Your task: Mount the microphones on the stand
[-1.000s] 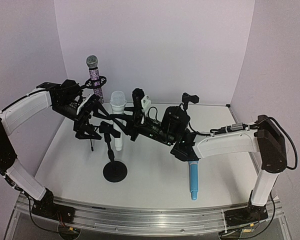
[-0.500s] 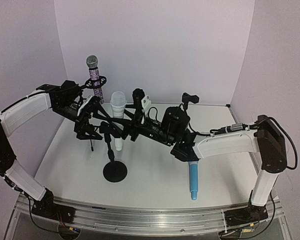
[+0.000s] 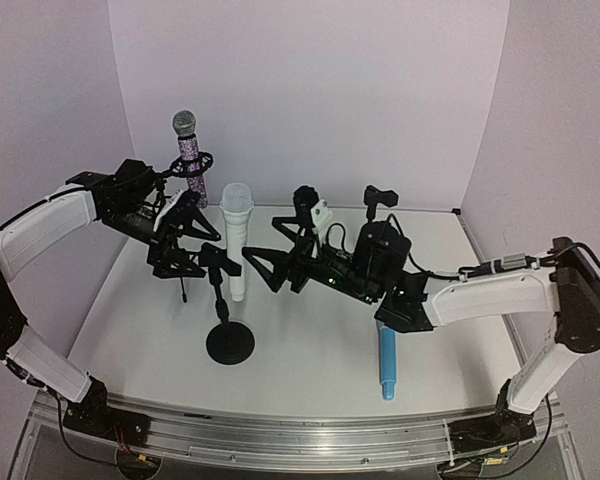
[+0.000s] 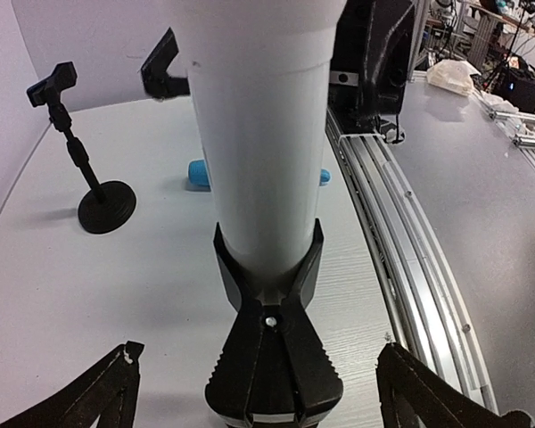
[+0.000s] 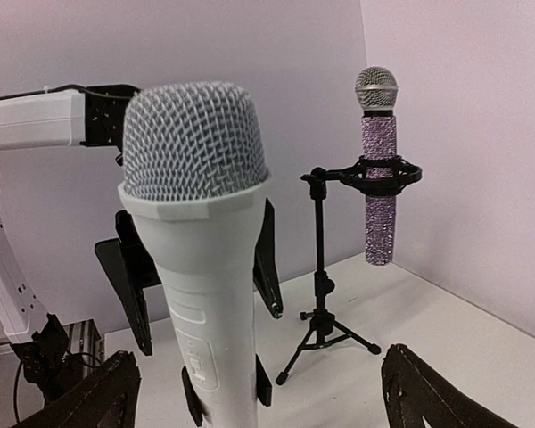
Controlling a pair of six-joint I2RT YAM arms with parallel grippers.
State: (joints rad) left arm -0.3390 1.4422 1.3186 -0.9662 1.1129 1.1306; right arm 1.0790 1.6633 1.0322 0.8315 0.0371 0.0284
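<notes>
The white microphone (image 3: 237, 238) (image 5: 201, 232) stands upright, its body (image 4: 263, 134) gripped by the black clip (image 4: 269, 303) of the round-base stand (image 3: 229, 343). My left gripper (image 3: 192, 240) (image 4: 267, 397) is open, its fingers wide on either side of the clip's handles without touching them. To the right of the white microphone my right gripper (image 3: 278, 252) (image 5: 254, 401) is open and holds nothing. At the back left, the glittery purple microphone (image 3: 187, 148) (image 5: 378, 178) sits in a tripod stand (image 5: 325, 303). The light blue microphone (image 3: 386, 365) (image 4: 199, 172) lies on the table.
A second round-base stand (image 4: 98, 203) with a bare clip (image 3: 380, 197) stands at the back, behind my right arm. Lilac walls close off the back and both sides. A metal rail (image 3: 300, 435) runs along the near edge.
My right gripper opened, let go of the white microphone and drew back to the right. The microphone stays upright in the clip. My left gripper hardly moved.
</notes>
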